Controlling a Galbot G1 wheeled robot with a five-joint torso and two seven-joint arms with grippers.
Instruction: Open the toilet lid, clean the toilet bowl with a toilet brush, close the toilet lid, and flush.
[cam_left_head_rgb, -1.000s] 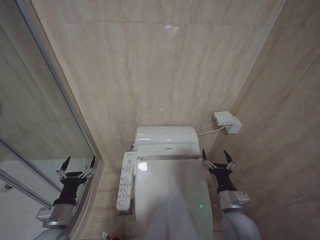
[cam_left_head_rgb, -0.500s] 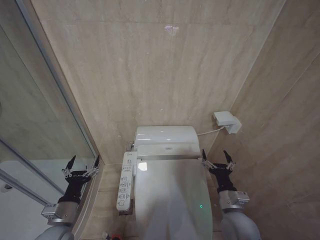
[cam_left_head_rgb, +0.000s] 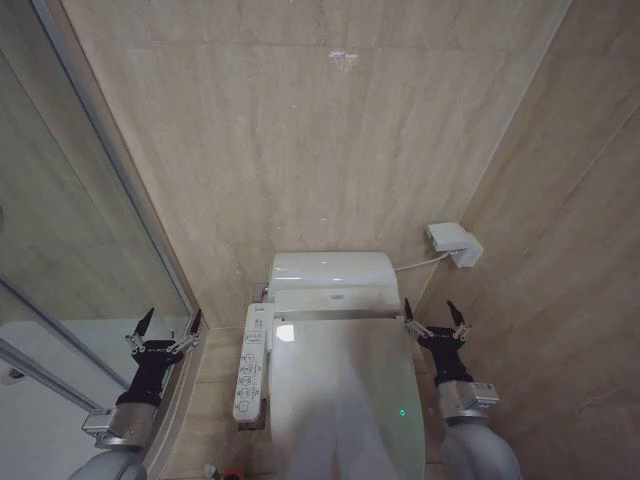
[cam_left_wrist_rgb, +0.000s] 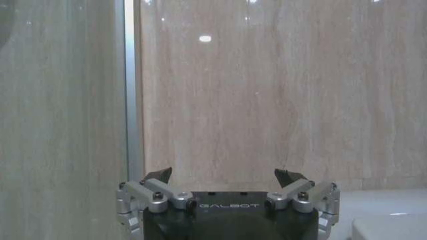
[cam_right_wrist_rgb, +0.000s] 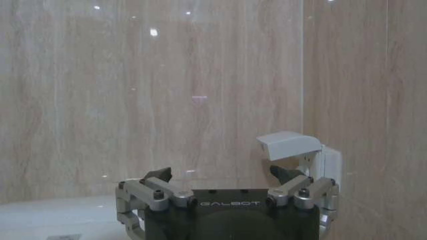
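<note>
The toilet lid (cam_left_head_rgb: 345, 400) is glossy white and lies shut over the toilet bowl, which is hidden under it. My left gripper (cam_left_head_rgb: 172, 318) is open and hovers left of the toilet beside the glass shower wall. It also shows open in the left wrist view (cam_left_wrist_rgb: 223, 174), facing the beige wall. My right gripper (cam_left_head_rgb: 429, 308) is open and held at the lid's back right corner, apart from it. The right wrist view shows it open too (cam_right_wrist_rgb: 221, 172). A sliver of red holder (cam_left_head_rgb: 230, 474) shows at the bottom edge; I cannot make out the toilet brush.
A white button-panel strip (cam_left_head_rgb: 252, 365) runs along the toilet's left side. The white back unit (cam_left_head_rgb: 333, 275) stands against the wall. A white wall box (cam_left_head_rgb: 455, 243) with a cable hangs at the right, also seen in the right wrist view (cam_right_wrist_rgb: 297, 145). The shower's glass wall (cam_left_head_rgb: 90, 230) bounds the left.
My left gripper has shifted a little toward the toilet since a second ago, then held still. The right gripper and the lid have not moved.
</note>
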